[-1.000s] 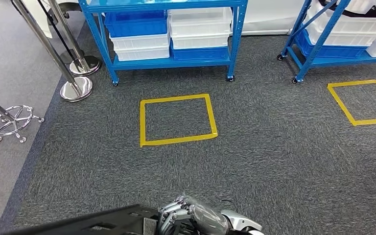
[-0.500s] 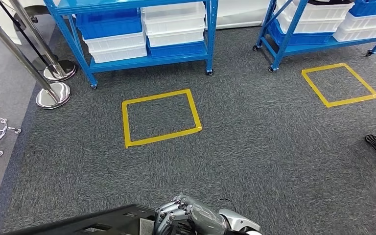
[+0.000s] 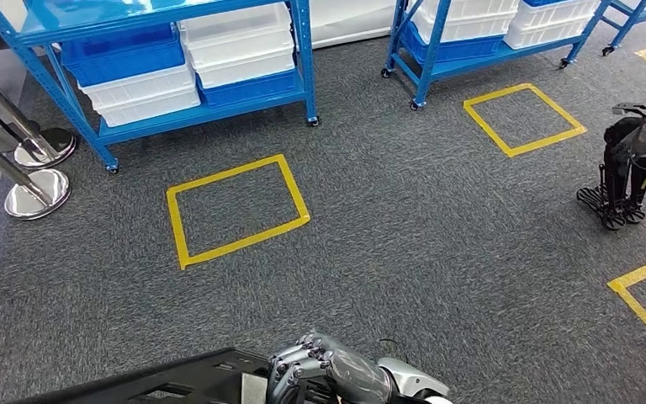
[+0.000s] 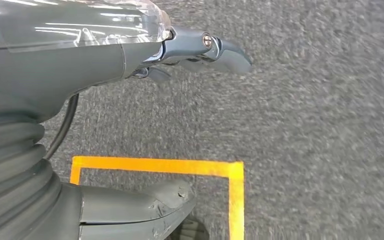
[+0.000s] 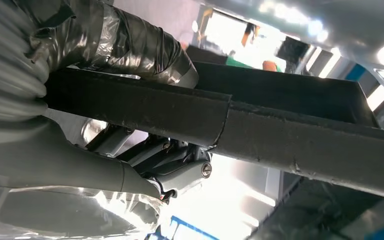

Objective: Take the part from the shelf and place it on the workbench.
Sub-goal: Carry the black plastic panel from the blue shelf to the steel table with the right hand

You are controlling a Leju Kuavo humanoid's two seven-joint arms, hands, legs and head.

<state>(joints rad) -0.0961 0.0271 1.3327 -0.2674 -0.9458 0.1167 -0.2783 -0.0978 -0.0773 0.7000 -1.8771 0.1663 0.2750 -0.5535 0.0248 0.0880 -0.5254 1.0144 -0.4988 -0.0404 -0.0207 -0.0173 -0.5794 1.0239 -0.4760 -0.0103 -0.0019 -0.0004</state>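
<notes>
Black part (image 3: 168,383) gripped by right robot hand (image 3: 324,374) | wrist view: thumb (image 5: 145,45) on top

Ahead of you on the carpet (image 3: 437,244): taped square (image 3: 237,210) directly in front of the left shelf rack (image 3: 147,63), bins (image 3: 235,55) stacked on its lower shelf; second taped square (image 3: 523,118) in front of the right rack (image 3: 488,34). Stanchion bases (image 3: 38,172) stand at the carpet's left edge, beside the left rack. Another robot's legs (image 3: 627,172) stand at the right edge, right of the second square, with a third taped corner (image 3: 643,295) nearer you.
</notes>
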